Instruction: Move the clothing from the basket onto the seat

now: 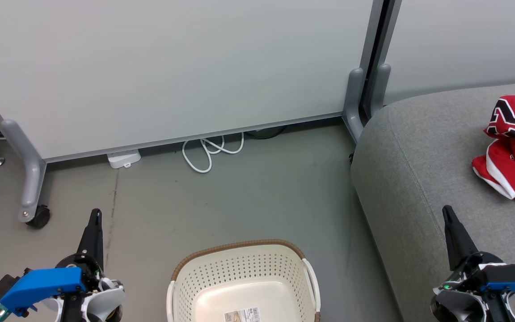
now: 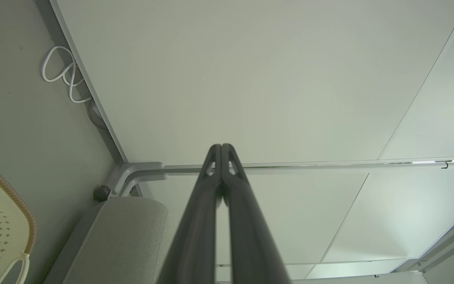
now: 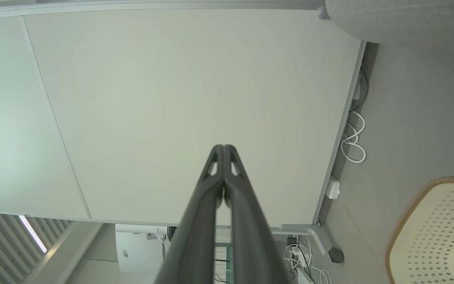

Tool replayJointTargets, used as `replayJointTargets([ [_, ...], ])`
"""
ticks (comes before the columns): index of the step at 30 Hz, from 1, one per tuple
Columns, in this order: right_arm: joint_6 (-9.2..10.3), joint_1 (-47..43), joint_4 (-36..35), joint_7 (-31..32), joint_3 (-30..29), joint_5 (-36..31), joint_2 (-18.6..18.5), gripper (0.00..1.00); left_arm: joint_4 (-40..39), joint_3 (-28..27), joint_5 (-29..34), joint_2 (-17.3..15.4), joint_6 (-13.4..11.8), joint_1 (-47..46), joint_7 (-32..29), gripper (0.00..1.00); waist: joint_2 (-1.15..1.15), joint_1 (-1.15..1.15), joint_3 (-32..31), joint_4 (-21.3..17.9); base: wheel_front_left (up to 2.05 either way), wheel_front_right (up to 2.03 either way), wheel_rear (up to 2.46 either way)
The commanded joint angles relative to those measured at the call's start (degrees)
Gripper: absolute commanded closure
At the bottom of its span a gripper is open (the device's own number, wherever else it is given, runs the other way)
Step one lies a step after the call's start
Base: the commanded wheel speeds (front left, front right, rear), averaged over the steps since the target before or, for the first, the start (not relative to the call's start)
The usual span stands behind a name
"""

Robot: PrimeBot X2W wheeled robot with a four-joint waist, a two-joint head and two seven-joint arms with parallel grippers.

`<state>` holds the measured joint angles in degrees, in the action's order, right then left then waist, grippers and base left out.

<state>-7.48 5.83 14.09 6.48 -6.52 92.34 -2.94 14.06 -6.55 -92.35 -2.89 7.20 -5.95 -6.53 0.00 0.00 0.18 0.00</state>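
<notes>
While on one seat point(image 1: 418, 156), clothing point(image 1: 513, 161)

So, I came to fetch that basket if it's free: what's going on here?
A two-armed robot is idle near some laundry. The red clothing lies crumpled on the sofa. The basket stands on the floor. The part of its inside that shows is bare apart from a label. The left gripper and right gripper are shut and hold nothing, one on each side of the basket. The job does not look done.
</notes>
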Motion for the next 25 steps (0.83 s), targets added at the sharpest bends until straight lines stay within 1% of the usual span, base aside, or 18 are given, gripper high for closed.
replayJointTargets([
  [1, -0.02, 0.73, -0.18, 0.18, -0.11, 0.14, 0.15, 1.00, -0.24, -0.15, -0.12, 0.06, 0.53, -0.55, -0.22, 1.00, 0.00, 0.00, 0.00, 0.00, 0.00, 0.00, 0.00],
  [25, -0.02, 0.67, -0.18, 0.17, -0.10, 0.15, 0.14, 1.00, -0.24, -0.14, -0.12, 0.06, 0.53, -0.54, -0.21, 1.00, 0.00, 0.00, 0.00, 0.00, 0.00, 0.00, 0.00],
])
